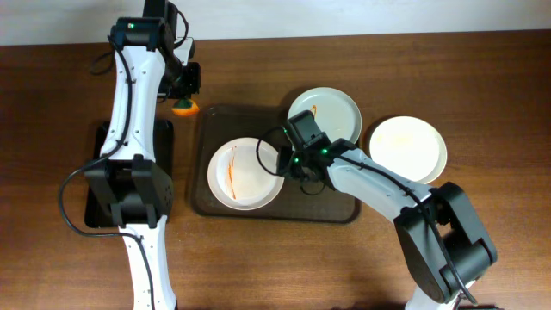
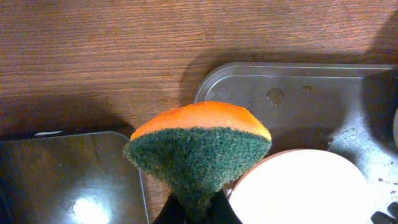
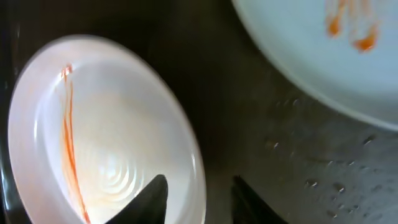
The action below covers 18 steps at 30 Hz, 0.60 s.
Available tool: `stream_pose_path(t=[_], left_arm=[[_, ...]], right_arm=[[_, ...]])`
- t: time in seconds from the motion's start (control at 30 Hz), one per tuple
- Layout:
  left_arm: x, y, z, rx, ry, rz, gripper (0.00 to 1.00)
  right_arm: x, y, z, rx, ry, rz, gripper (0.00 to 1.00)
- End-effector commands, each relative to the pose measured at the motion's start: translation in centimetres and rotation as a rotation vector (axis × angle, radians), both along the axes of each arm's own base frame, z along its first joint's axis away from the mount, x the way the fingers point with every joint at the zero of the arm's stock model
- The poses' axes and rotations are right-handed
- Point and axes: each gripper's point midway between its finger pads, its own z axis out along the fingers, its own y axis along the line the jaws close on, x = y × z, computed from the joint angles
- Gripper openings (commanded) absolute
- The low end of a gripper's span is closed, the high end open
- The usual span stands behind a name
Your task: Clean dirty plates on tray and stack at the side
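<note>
A white plate (image 1: 245, 172) with an orange streak lies on the left of the dark brown tray (image 1: 275, 209). A pale green plate (image 1: 325, 112) with a small sauce streak sits at the tray's back right. A plain white plate (image 1: 408, 148) lies on the table to the right of the tray. My right gripper (image 1: 288, 164) is open and straddles the streaked plate's right rim (image 3: 106, 130), one finger inside and one outside (image 3: 199, 196). My left gripper (image 1: 183, 95) is shut on an orange and green sponge (image 2: 199, 149), held above the tray's back left corner (image 2: 280, 87).
A narrower black tray (image 1: 164, 138) lies left of the brown tray, under the left arm, and shows in the left wrist view (image 2: 68, 174). Water drops dot the brown tray (image 3: 323, 168). The green plate's edge (image 3: 323, 56) is close to the right gripper.
</note>
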Motion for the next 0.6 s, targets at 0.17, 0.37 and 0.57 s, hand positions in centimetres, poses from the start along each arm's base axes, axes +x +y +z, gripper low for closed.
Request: stream_pose_path(t=[0.17,0.37,0.57], left_arm=[[-0.1,-0.7,0.5,-0.032,-0.009,-0.001,0.0],[-0.1,-0.9,0.5,-0.032,-0.007,-0.003,0.0],[-2.1,-2.7,-3.7,-0.022,0.111,-0.042,0.0]], right_arm=[[0.0,2.0,-3.7,0.044,-0.004,0.262,0.4],[1.1,0.4,-4.4,-0.008,0.011,0.081,0.04],[1.1,-2.1,-5.3,-0.044,0.09,-0.227,0.04]])
